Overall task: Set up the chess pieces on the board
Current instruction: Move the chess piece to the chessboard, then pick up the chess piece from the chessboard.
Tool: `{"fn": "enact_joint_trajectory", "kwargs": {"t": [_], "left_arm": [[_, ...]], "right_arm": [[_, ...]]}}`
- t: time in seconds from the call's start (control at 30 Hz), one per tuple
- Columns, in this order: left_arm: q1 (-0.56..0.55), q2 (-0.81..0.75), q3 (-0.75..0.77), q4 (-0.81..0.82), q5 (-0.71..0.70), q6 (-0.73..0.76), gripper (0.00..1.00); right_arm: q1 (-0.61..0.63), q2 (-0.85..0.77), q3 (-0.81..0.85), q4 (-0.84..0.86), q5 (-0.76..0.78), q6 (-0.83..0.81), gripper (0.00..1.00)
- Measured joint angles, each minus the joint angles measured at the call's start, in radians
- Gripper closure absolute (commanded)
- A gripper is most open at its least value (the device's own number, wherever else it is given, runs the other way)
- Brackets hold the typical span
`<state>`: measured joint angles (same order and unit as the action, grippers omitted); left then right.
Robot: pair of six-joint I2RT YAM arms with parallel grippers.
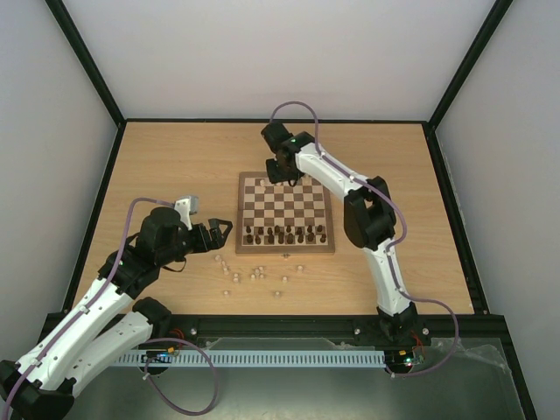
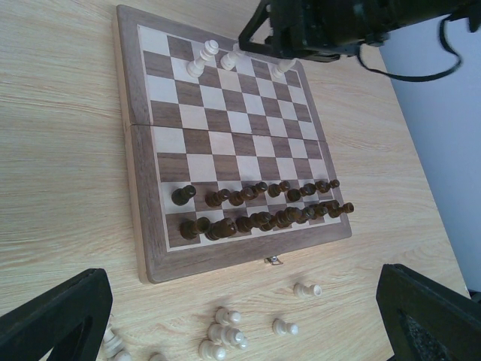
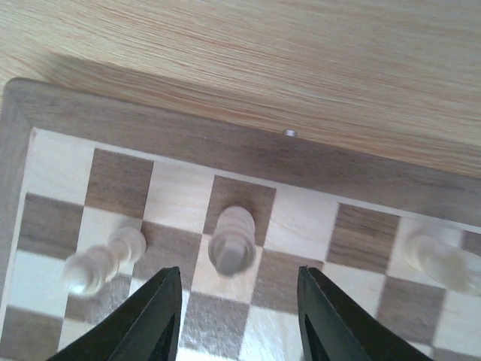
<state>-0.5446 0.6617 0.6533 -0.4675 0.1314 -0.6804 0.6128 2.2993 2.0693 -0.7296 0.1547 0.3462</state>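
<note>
Right hand (image 3: 237,271) parted, blurred piece (image 3: 231,242) perhaps untouched

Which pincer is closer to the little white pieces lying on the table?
Left. The left pincer is just beside the loose pieces; the right pincer is over the board's far edge.

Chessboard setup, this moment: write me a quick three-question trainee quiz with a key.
1. True or false: the dark pieces stand in two rows at the board's near edge.
2. Which gripper hangs over a pale piece on the far row? A left, B right, C neither.
3. Where do the loose pale pieces lie?
Key: 1 true. 2 B, the right gripper, jaws open. 3 On the table, off the board's near edge.
</note>
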Motion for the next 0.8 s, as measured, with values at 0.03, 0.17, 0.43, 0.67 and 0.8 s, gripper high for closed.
{"fn": "enact_joint_trajectory", "kwargs": {"t": [0.03, 0.17, 0.43, 0.67, 0.8], "left_arm": [[0.0, 0.0, 0.0, 0.0, 0.0, 0.0, 0.0], [0.0, 0.0, 0.0, 0.001, 0.0, 0.0, 0.01], [0.0, -0.029, 0.0, -0.003, -0.001, -0.004, 0.01], [0.0, -0.053, 0.0, -0.016, -0.001, -0.005, 0.01], [0.0, -0.056, 0.0, -0.017, -0.001, -0.005, 0.01]], "right_arm": [[0.001, -0.03, -0.024, 0.004, 0.005, -0.002, 0.54], [0.01, -0.12, -0.081, 0.02, 0.014, -0.003, 0.55], [0.119, -0.215, -0.112, 0.051, -0.004, -0.002, 0.6], [0.147, -0.114, -0.088, 0.051, -0.014, -0.002, 0.56], [0.147, -0.038, -0.047, 0.037, 0.011, 0.0, 0.56]]}}
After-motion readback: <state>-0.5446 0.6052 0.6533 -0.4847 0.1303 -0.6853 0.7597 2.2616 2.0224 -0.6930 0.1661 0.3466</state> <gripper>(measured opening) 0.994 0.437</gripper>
